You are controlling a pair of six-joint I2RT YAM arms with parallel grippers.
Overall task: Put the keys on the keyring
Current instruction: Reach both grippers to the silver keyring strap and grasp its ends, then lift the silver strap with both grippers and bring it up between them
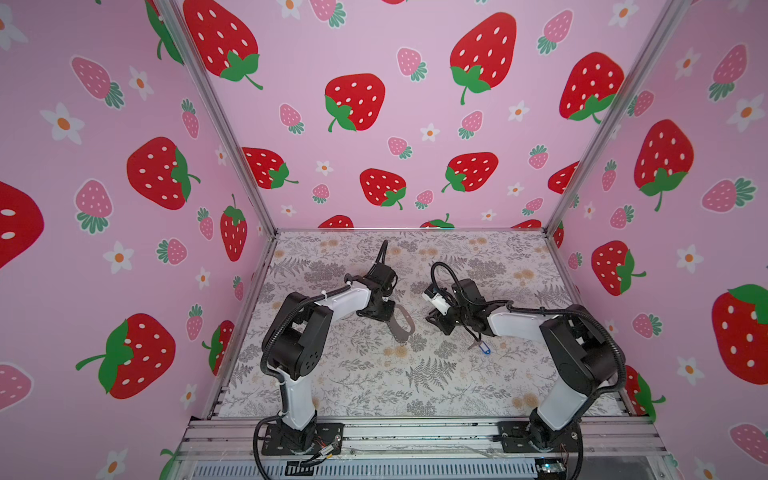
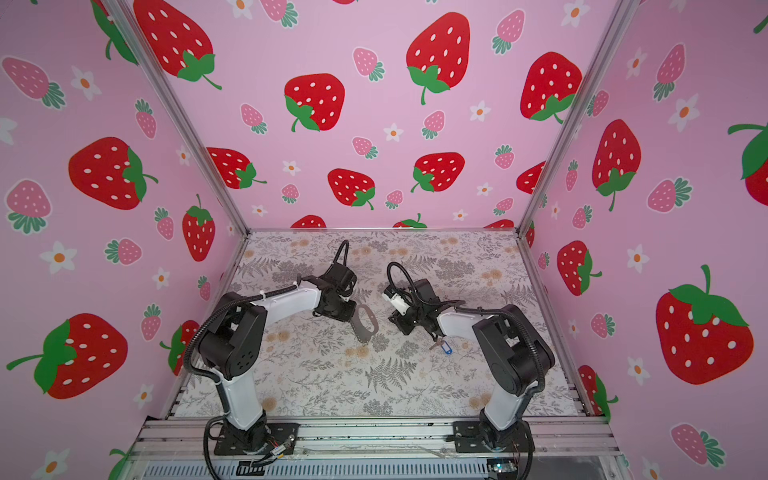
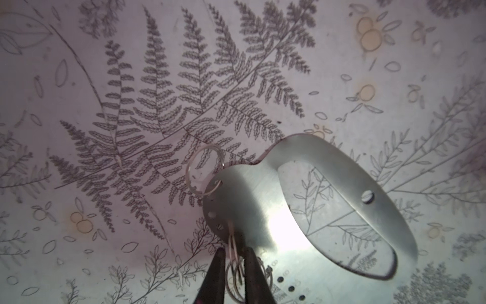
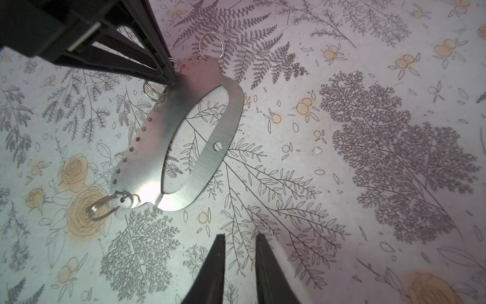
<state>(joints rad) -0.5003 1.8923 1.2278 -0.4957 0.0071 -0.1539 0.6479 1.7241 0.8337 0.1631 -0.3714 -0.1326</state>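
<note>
Keyring point(image 1: 397, 330) lies about mid-worktop point(image 1: 374, 386), well apart from every edge. I see a flat brushed-metal plate with an oblong cutout. A row of small holes runs along its 9 o'clock edge, and split rings hang off that row.

Left fingers point(image 3: 215, 279) are narrow and stand part open around the bunched rings point(image 3: 234, 260) at the holed edge. That arm is at the keyring's far end but does not hold it yet. One loose ring point(image 4: 211, 43) sticks out just past the fingers, and another point(image 4: 102, 208) sits at the near end.

Right fingers point(image 4: 214, 268) hang at 3 o'clock of the plate. There is a slim gap between them with printed worktop showing through, so they grip nothing. A strip of bare worktop separates them from the cutout side.

Keys point(image 1: 482, 348), a silver key on a blue tag, lie flat at roughly 4 o'clock from the keyring. They sit just beside the right forearm on its near side, apart from both sets of fingers. Neither wrist view shows them.

For room to move, open worktop runs from the keyring towards 6 o'clock up to the front rail point(image 1: 415, 432). Another band runs towards 12 o'clock up to the back wall point(image 1: 415, 124). The side frame posts stand well outside both elbows.
</note>
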